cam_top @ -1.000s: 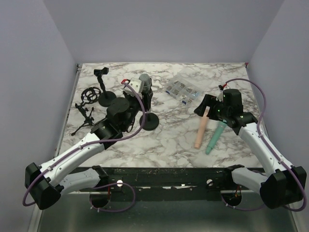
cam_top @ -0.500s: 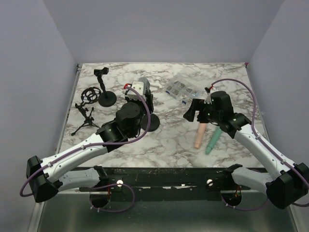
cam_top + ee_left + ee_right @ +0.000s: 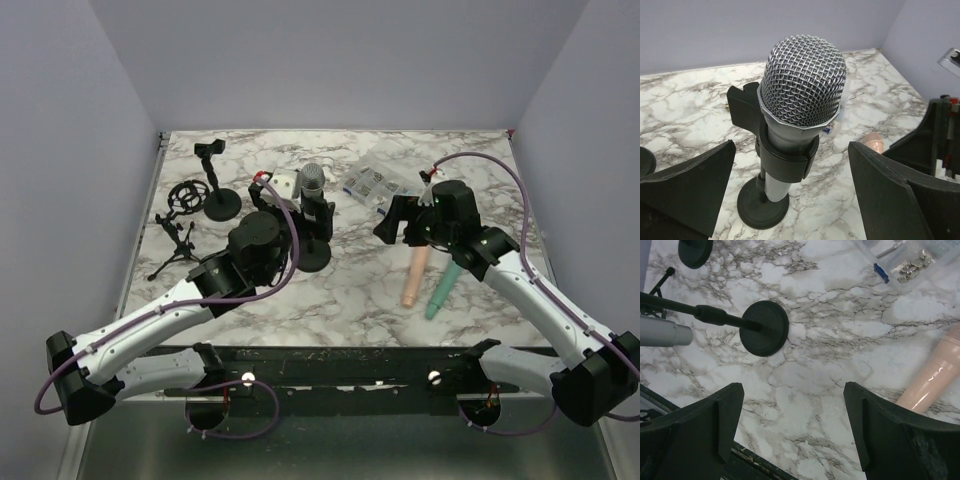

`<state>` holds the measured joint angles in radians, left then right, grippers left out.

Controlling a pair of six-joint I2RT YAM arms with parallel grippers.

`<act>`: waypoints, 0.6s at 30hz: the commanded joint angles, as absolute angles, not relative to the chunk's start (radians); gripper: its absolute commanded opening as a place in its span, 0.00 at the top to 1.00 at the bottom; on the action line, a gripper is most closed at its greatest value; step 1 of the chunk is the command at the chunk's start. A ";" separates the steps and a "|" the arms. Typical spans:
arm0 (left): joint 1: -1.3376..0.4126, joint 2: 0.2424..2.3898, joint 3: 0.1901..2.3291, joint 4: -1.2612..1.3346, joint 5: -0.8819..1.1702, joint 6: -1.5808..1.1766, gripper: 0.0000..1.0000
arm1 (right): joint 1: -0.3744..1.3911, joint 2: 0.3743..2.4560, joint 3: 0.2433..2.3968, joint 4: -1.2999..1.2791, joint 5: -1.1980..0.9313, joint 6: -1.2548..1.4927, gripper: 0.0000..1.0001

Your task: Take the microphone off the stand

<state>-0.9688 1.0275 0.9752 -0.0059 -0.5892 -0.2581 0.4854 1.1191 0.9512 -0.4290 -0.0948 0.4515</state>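
My left gripper and right gripper gape. A pink microphone lies at four o'clock of the stand; the silver mesh-headed microphone sits clipped upright.

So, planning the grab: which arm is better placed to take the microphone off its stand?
Left. The left gripper, open, frames the microphone, upright in the stand clip; the right gripper hovers beside the stand base.
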 commanded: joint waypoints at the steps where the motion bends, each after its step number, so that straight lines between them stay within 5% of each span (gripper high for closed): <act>1: -0.943 0.943 0.964 -0.027 -0.391 -0.219 0.01 | 0.517 1.139 1.037 -0.431 -0.073 0.433 0.10; 6: -0.908 0.840 0.910 -0.055 -0.297 -0.190 0.01 | 0.572 1.168 1.131 -0.442 -0.061 0.424 0.06; 18: -0.789 0.643 0.830 -0.173 -0.435 -0.176 0.01 | 0.774 1.331 1.427 -0.440 0.048 0.414 0.01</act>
<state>-0.8230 0.6930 0.8627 -0.1268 -0.3836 -0.1940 0.7139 1.2793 1.3285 -0.4385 -0.0349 0.4339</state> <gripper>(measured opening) 0.981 0.982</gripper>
